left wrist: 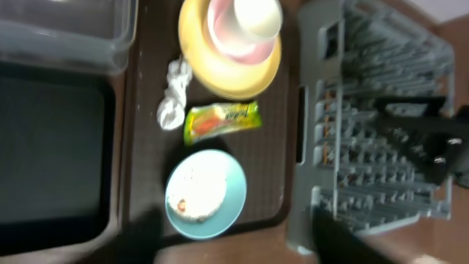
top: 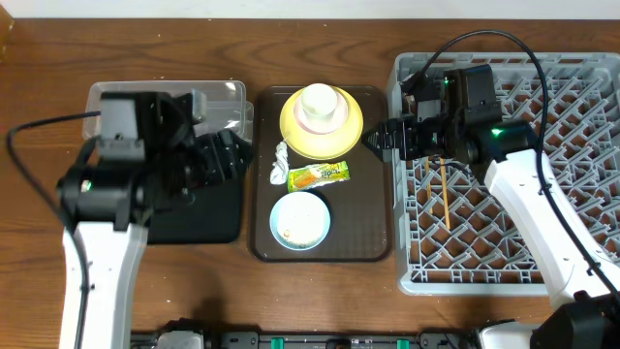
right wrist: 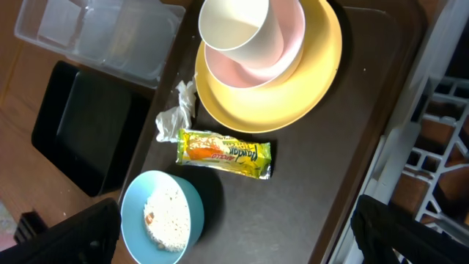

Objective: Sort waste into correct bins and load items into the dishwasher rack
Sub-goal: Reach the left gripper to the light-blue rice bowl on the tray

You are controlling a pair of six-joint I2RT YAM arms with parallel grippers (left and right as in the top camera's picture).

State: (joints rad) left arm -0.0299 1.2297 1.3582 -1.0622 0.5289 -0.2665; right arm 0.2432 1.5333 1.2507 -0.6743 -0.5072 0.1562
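On the brown serving tray (top: 368,228) a yellow plate (top: 349,131) holds a pale bowl (right wrist: 282,51) with a white cup (top: 319,100) in it. Below lie a crumpled tissue (top: 282,160), a green-and-yellow wrapper (top: 320,174) and a light blue bowl (top: 320,233) holding rice scraps (right wrist: 165,213). Two chopsticks (top: 441,192) lie in the grey rack (top: 572,107). My left gripper (top: 231,155) is open and empty over the tray's left edge. My right gripper (top: 380,139) is open and empty over its right edge.
A clear tub (top: 218,102) stands at the back left, with a black tray (top: 199,213) in front of it, partly under my left arm. The rack butts against the serving tray's right side. Bare wood table runs along the front.
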